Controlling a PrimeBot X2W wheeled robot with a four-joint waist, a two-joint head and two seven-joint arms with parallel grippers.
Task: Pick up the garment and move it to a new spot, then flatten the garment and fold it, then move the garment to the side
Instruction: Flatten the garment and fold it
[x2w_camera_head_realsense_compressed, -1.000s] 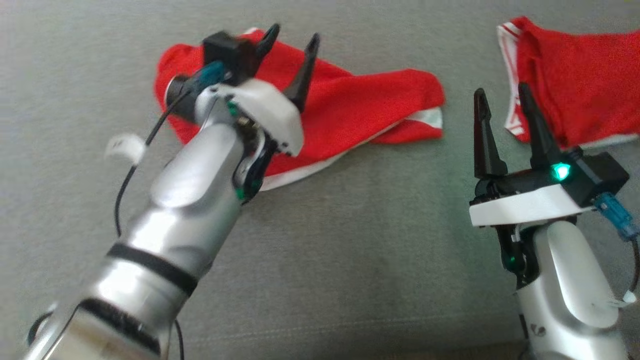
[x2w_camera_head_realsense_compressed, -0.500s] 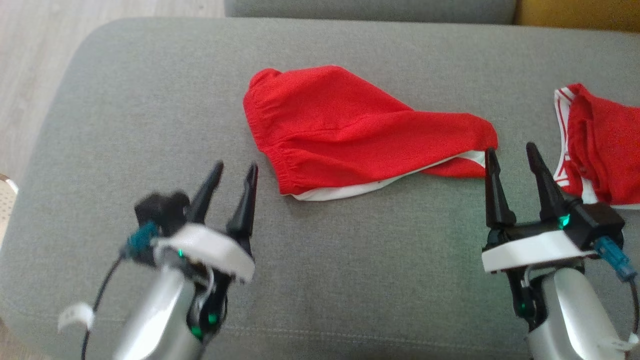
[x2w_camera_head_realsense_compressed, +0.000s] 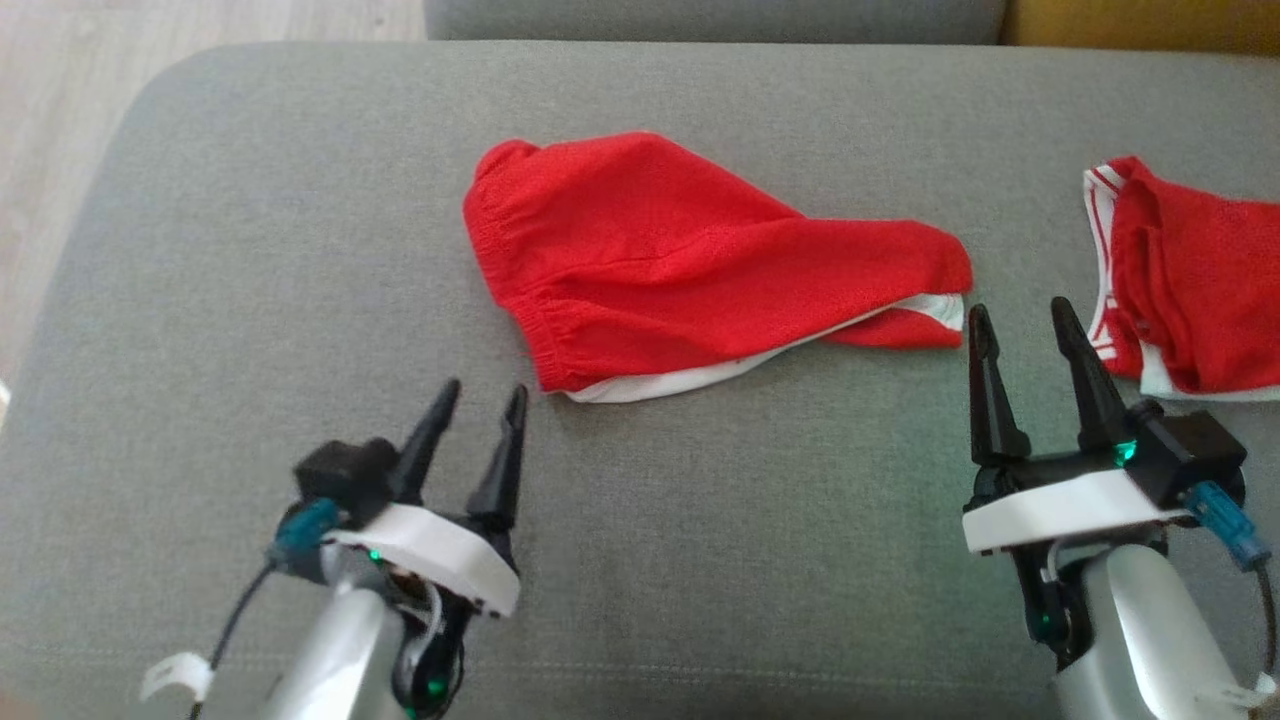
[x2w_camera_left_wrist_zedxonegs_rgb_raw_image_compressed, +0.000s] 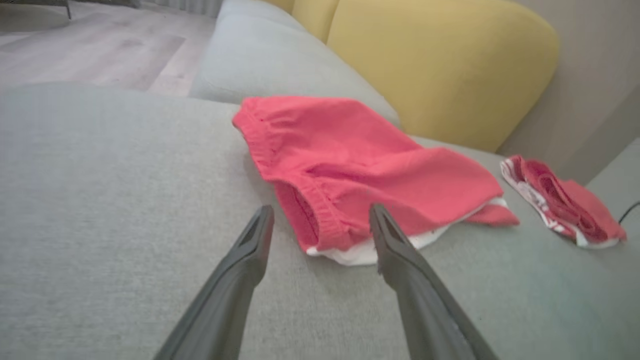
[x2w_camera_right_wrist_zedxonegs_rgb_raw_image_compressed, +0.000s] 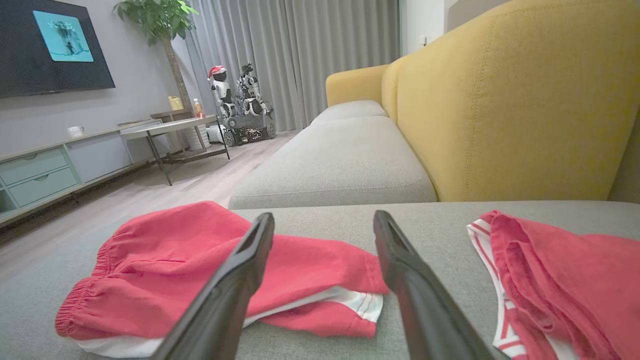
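Left gripper (x2w_camera_head_realsense_compressed: 487, 388): fingers spread wide, nothing held; hovers over grey fabric sofa cushion (x2w_camera_head_realsense_compressed: 250, 250), just short of waistband corner of red cloth shorts with white hem trim (x2w_camera_head_realsense_compressed: 700, 260). Right gripper (x2w_camera_head_realsense_compressed: 1017, 308): likewise spread wide, empty; points at gap between shorts' leg end and second red garment with white stripes (x2w_camera_head_realsense_compressed: 1190, 290). Shorts: mid-cushion, loosely rumpled, held by neither gripper. Yellow upholstered backrest (x2w_camera_right_wrist_zedxonegs_rgb_raw_image_compressed: 525, 100) behind.
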